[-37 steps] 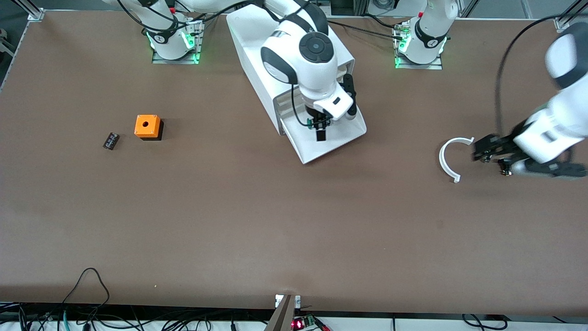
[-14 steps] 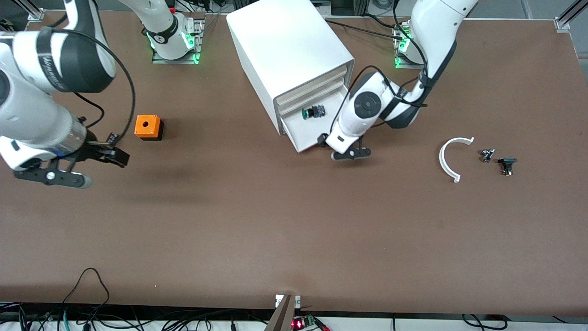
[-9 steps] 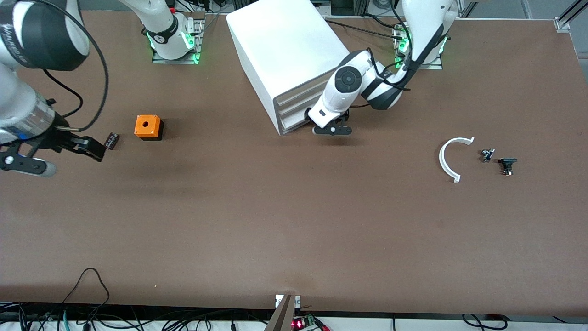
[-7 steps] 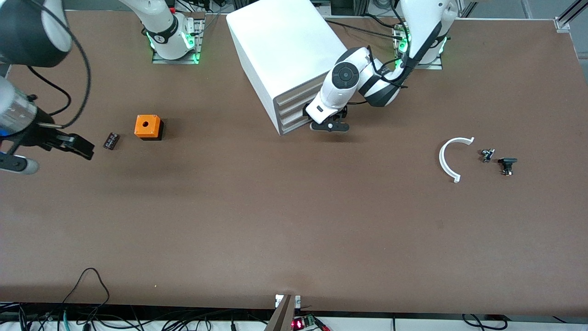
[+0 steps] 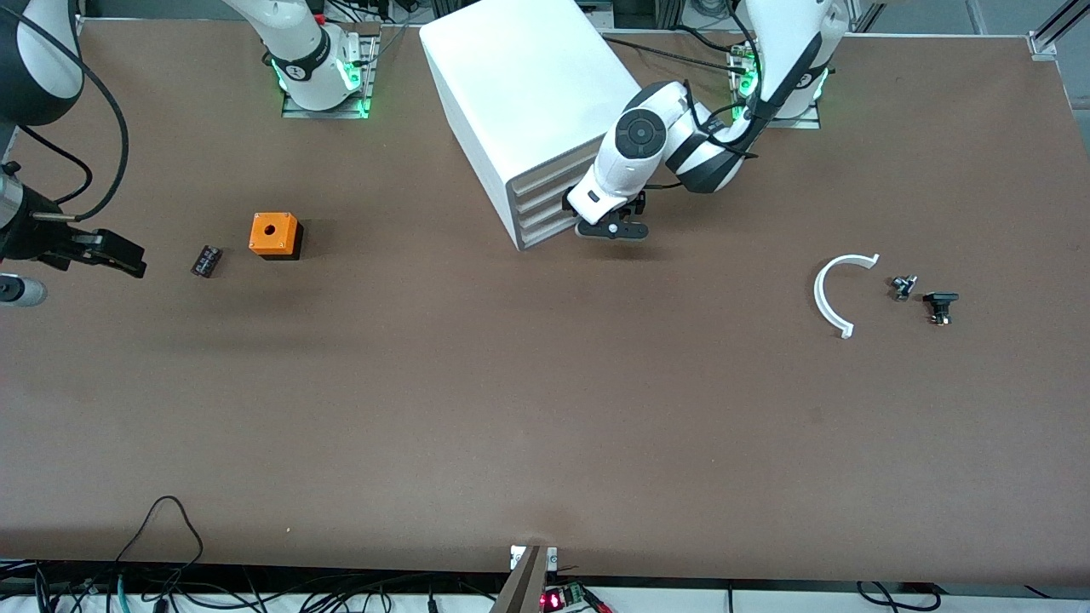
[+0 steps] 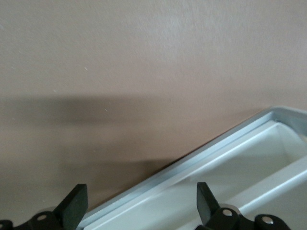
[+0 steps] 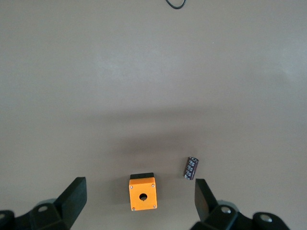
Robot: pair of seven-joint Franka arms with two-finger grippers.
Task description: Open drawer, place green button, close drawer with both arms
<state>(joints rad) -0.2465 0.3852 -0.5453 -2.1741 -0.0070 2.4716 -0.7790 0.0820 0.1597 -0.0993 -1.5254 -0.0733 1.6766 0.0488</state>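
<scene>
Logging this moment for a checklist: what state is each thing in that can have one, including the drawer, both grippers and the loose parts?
drawer: pushed in, flush with the three drawers above.
cabinet: upright, all four drawers shut.
button: not visible.
left gripper: open, at the drawer front.
right gripper: open, above the table at the right arm's end.
orange box: upright, hole facing up.
white curved piece: lying flat.

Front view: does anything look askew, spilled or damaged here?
Nothing stands out. The cabinet sits at an angle, all its drawers shut, the lowest drawer flush. The left gripper is at its front, fingers open; the right gripper waits open.
</scene>
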